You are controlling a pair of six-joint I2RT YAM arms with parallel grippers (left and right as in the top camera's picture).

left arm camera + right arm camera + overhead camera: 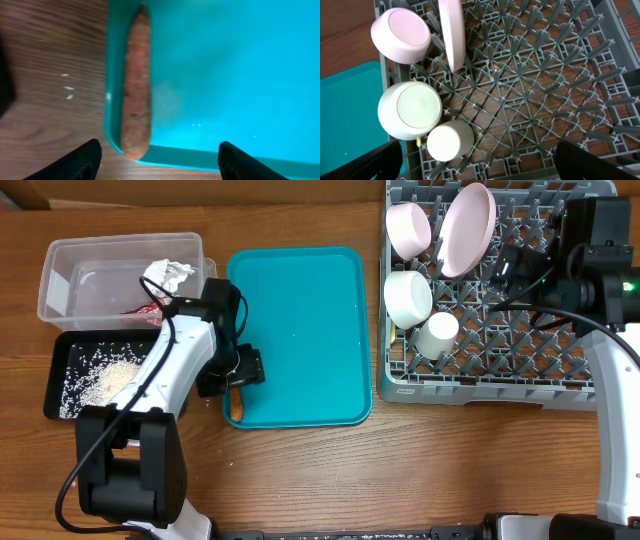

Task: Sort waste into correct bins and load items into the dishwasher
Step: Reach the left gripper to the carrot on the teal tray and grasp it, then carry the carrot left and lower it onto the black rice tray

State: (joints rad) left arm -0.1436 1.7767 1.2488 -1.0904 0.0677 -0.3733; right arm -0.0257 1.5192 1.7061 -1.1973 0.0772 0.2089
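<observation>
Lying along the left rim of the teal tray point(225, 65), the carrot point(137, 85) sits just ahead of the left gripper point(160, 150), long axis running straight away from the wrist, slightly left of centre between the spread, empty fingers. Left arm is the nearer. The right gripper point(477, 150) hangs open, holding nothing, over the dish rack point(530, 75), well apart. The fingers would likely close across the carrot's width with little turning.

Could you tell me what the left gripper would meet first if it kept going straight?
Probably the carrot lying along the edge of the teal tray, framed by the open left gripper. Depth is unclear, so the tray might come first.
</observation>
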